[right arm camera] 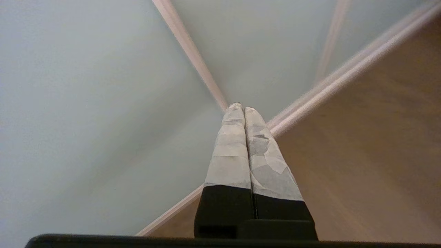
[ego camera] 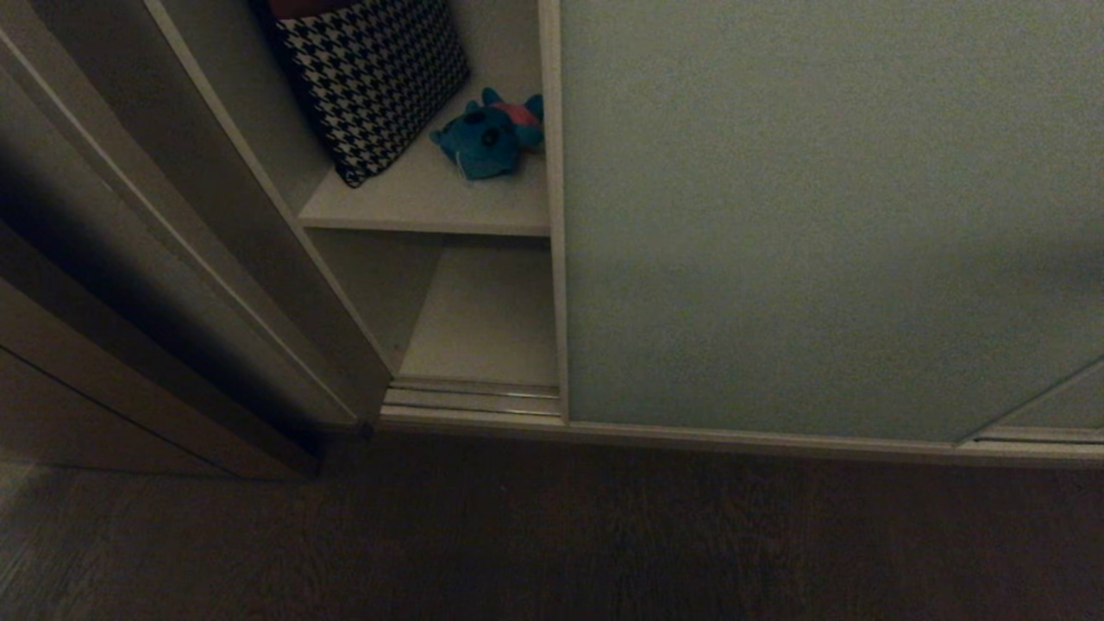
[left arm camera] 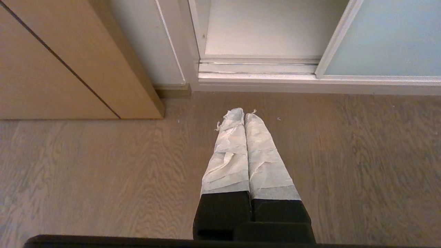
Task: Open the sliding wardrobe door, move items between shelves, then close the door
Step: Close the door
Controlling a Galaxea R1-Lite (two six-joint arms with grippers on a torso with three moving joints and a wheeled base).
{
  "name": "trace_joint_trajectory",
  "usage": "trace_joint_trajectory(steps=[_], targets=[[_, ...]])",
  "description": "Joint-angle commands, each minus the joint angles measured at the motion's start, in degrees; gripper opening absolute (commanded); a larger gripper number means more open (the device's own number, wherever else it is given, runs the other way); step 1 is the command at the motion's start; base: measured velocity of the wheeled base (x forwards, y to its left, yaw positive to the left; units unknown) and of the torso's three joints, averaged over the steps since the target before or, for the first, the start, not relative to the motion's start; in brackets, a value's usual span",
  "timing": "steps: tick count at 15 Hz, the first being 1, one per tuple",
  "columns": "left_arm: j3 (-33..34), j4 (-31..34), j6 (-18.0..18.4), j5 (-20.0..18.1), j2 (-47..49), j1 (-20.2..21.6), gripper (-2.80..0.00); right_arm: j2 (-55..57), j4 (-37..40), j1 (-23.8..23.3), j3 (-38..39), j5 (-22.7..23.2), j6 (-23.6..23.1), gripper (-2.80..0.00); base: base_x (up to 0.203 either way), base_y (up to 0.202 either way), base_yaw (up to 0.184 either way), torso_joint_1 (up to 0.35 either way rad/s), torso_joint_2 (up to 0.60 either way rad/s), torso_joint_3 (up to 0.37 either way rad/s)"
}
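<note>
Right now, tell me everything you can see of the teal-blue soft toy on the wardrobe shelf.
The small teal-blue plush soft toy lies on the upper white flat shelf board of the open wardrobe bay. It looks rounded and fuzzy, with a dark eye patch, a pinkish-red patch on top and stubby ears or limbs. It lies beside the black-and-white houndstooth fabric cushion; whether they touch is unclear. Its far side meets the slim frame of the pale grey-green sliding door. Nothing grips it.

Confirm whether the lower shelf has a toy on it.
No. In the head view the lower shelf lies bare, and the blue toy sits on the shelf above, beside the checked cushion.
</note>
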Motion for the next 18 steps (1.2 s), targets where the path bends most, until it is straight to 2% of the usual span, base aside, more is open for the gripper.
trace_joint_trajectory(steps=[1, 5, 10, 14, 18], targets=[[0.00, 0.00, 0.02, 0.00, 0.07, 0.00, -2.80, 4.91, -1.21, -0.04, -0.19, 2.00, 0.83, -2.80, 0.000, 0.000, 0.000, 0.000, 0.00, 0.000], [0.00, 0.00, 0.02, 0.00, 0.01, 0.00, -2.80, 8.39, -2.45, 1.96, -0.19, 5.74, 3.34, -2.80, 0.000, 0.000, 0.000, 0.000, 0.00, 0.000], [0.00, 0.00, 0.02, 0.00, 0.07, 0.00, -2.80, 11.53, -3.71, 10.12, -0.04, 5.45, 3.26, -2.80, 0.000, 0.000, 0.000, 0.000, 0.00, 0.000], [0.00, 0.00, 0.02, 0.00, -0.01, 0.00, -2.80, 14.76, -10.38, 13.71, -0.10, 0.32, 3.55, -2.80, 0.000, 0.000, 0.000, 0.000, 0.00, 0.000], [0.00, 0.00, 0.02, 0.00, 0.03, 0.00, -2.80, 17.01, -16.34, 14.08, -0.19, -0.39, 6.77, -2.80, 0.000, 0.000, 0.000, 0.000, 0.00, 0.000]])
